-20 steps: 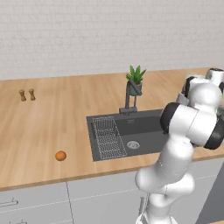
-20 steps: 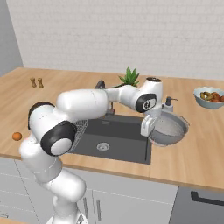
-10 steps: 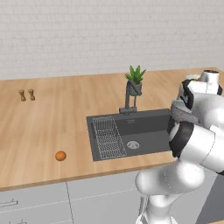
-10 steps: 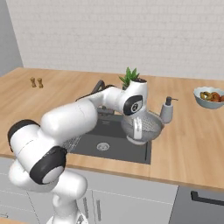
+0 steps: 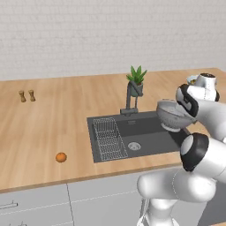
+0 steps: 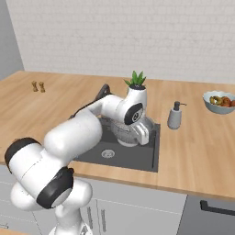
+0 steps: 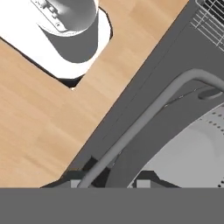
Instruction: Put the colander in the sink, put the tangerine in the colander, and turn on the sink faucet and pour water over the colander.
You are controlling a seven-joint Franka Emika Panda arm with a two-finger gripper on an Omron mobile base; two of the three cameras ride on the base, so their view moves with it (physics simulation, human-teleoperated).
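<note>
My gripper (image 5: 182,110) is shut on the rim of the light grey perforated colander (image 5: 172,115), holding it tilted just over the right part of the dark sink (image 5: 148,132). From the other side the colander (image 6: 131,132) hangs at the gripper (image 6: 139,132) above the sink (image 6: 133,158). In the hand view the colander's rim (image 7: 148,113) runs between my fingertips (image 7: 144,182), with the sink floor (image 7: 188,61) behind. The tangerine (image 5: 61,157) lies on the counter left of the sink. The dark faucet (image 5: 129,99) stands at the sink's back edge.
A wire rack (image 5: 108,139) lies in the sink's left part. A potted plant (image 5: 137,81) stands behind the faucet. A soap dispenser (image 6: 174,115) and a fruit bowl (image 6: 220,101) sit right of the sink. Two small shakers (image 5: 26,96) stand far left.
The arm has swung left, carrying the colander from over the counter right of the sink to over the basin.
</note>
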